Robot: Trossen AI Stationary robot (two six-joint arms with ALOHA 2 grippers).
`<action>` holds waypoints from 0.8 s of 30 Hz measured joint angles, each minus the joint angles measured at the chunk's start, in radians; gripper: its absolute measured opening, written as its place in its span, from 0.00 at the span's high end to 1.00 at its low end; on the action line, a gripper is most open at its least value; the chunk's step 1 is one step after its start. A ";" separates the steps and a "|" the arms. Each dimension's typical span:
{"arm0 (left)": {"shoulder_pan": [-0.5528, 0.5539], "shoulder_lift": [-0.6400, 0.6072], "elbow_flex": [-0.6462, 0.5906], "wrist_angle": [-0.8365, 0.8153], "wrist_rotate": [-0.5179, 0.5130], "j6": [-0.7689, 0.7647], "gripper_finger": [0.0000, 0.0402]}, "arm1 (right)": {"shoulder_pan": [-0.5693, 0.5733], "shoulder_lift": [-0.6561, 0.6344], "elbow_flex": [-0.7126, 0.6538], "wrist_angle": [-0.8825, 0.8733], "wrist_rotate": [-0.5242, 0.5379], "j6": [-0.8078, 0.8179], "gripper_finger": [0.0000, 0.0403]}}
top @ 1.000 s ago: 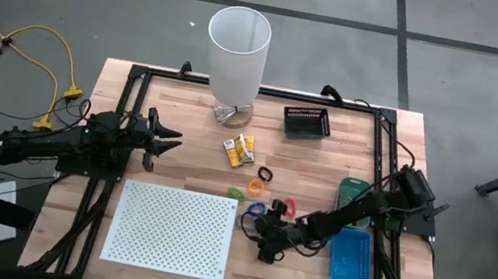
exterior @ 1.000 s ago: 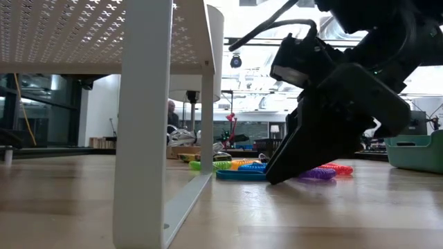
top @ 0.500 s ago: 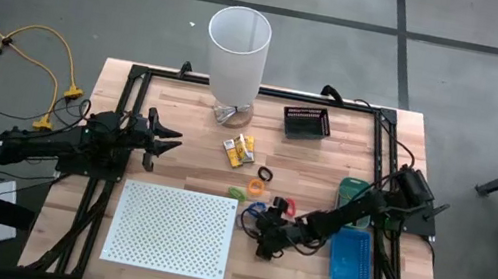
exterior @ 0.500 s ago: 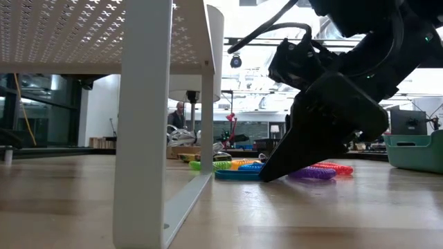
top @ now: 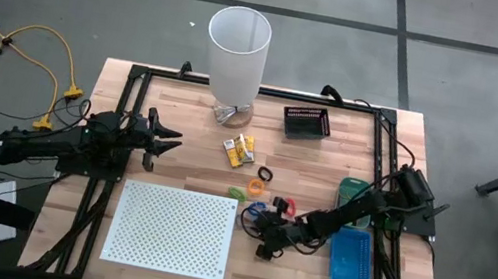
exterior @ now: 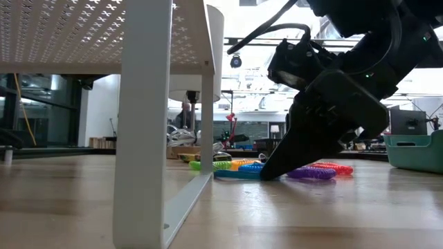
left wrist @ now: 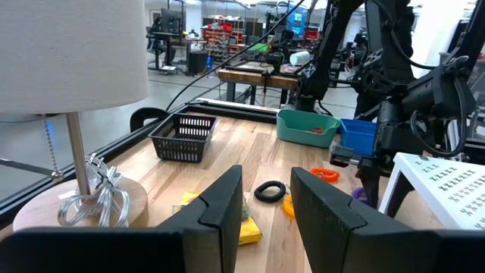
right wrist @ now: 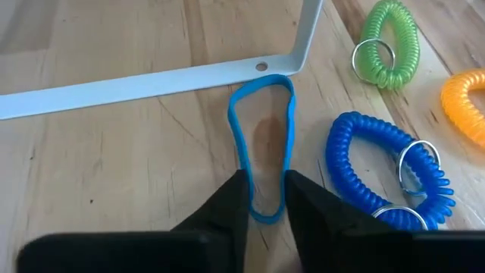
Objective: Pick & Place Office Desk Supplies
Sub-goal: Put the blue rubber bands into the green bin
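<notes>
Right hand (right wrist: 265,199) angled down at the table, fingers pinching the blue rubber band (right wrist: 261,144).

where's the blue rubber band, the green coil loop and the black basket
blue rubber band (right wrist: 241,148): right wrist view, its left strand.
green coil loop (right wrist: 405,34): right wrist view, the coil's right side.
black basket (top: 307,122): high view, middle of its mesh floor.

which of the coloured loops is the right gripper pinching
The thin flat blue rubber band lying by the white board's foot; the right gripper closes on its near end. The green, blue and orange loops are coiled and untouched.
</notes>
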 joint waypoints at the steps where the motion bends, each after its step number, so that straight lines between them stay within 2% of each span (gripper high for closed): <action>1: 0.000 0.000 0.000 0.000 0.000 0.000 0.73 | 0.000 0.000 0.000 0.000 -0.001 0.000 0.83; 8: 0.000 0.000 0.000 0.000 0.000 0.000 0.73 | 0.000 0.000 0.000 0.001 -0.022 -0.004 0.98; 20: 0.000 0.000 0.000 0.000 0.000 0.000 0.73 | 0.000 -0.008 -0.002 0.013 -0.019 -0.033 0.99; 24: 0.000 0.000 0.000 0.000 0.000 0.000 0.73 | 0.000 -0.034 -0.004 0.004 0.022 -0.053 0.99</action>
